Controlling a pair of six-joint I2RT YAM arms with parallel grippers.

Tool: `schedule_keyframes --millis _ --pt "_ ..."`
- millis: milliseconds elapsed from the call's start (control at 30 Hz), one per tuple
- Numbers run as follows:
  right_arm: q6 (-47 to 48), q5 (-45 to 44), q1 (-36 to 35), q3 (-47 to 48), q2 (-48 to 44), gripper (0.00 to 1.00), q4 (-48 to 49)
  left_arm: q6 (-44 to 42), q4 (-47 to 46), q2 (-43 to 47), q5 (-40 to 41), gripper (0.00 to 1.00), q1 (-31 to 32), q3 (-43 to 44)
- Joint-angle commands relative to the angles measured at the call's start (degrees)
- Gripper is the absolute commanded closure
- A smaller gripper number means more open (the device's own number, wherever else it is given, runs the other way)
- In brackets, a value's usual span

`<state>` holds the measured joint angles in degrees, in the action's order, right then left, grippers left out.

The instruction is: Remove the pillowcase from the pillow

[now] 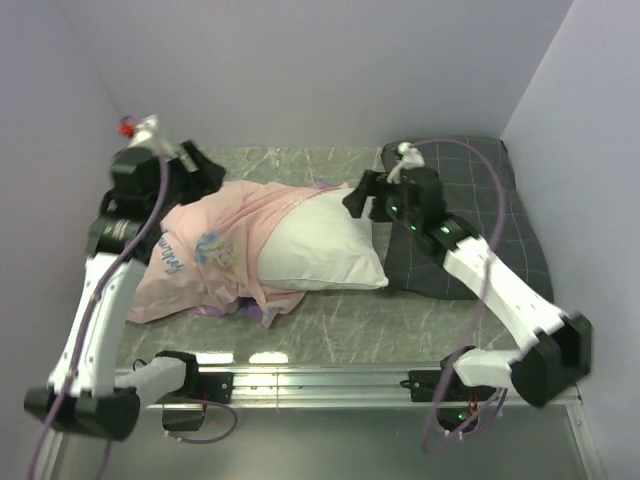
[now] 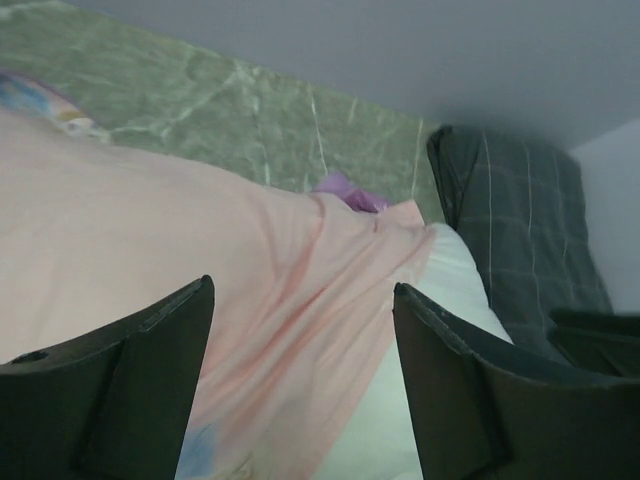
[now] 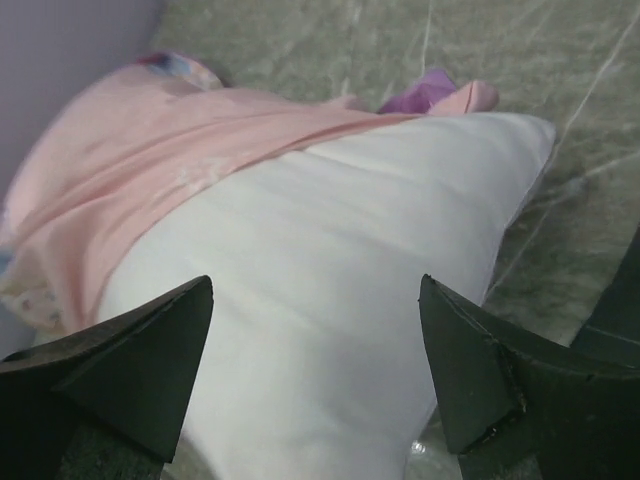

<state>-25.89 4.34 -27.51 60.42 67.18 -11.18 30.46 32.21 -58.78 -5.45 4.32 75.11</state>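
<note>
Two hands hover over the marbled worktop, both with their fingers spread wide and nothing gripped between them. The left hand hangs near the far left corner, above the rumpled pillowcase. In its wrist view the pale pink fabric lies below the gap between the dark fingers without being pinched. The right hand sits by the far edge of the pillow, toward its right end, and its wrist view looks down on bare white cloth between the open fingers. The pillow lies across the middle of the worktop. Its right half is uncovered, and its left half is under the pillowcase, which is bunched toward the left edge with its printed figure facing up. A fold of purple shows at the far side of the pillow where the pink fabric ends. A dark grey checked pillow fills the far right corner beneath the right arm, just beside the white pillow's right end.
</note>
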Motion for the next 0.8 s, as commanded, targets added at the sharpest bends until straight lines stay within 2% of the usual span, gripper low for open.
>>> schedule_keyframes --millis 0,133,167,233,333,367,433,467,767 --pt "0.93 4.17 0.96 5.92 13.13 0.10 0.11 -3.73 -0.57 -9.66 8.06 0.22 9.64 6.96" --pt "-1.17 8.49 0.88 8.92 25.43 0.10 2.04 -7.59 1.10 -22.05 8.88 0.19 13.17 16.28" --pt "-1.53 8.84 0.70 8.40 26.50 0.13 3.34 -8.56 2.76 -27.47 8.79 0.19 14.22 18.30" --pt "-2.93 9.20 0.26 4.47 27.65 0.19 6.07 -11.28 4.17 -32.69 9.49 0.19 15.71 24.19" --pt "-3.64 9.11 0.09 -0.20 26.61 0.55 11.09 -14.62 7.33 -41.04 6.87 0.19 18.62 29.99" --pt "-3.64 8.41 0.09 -0.74 26.08 0.80 13.44 -15.42 8.21 -44.10 6.86 0.19 20.19 31.05" --pt "-2.68 6.40 0.09 -1.45 23.72 0.97 14.51 -16.83 9.45 -46.06 6.86 0.19 21.60 31.85" --pt "-2.67 5.25 0.00 -1.45 22.66 1.00 15.22 -17.01 9.28 -46.85 7.29 0.19 22.48 31.42" --pt "4.88 -8.02 -4.04 3.65 10.00 1.00 16.36 -15.78 4.54 -44.05 5.98 0.19 22.75 25.70"
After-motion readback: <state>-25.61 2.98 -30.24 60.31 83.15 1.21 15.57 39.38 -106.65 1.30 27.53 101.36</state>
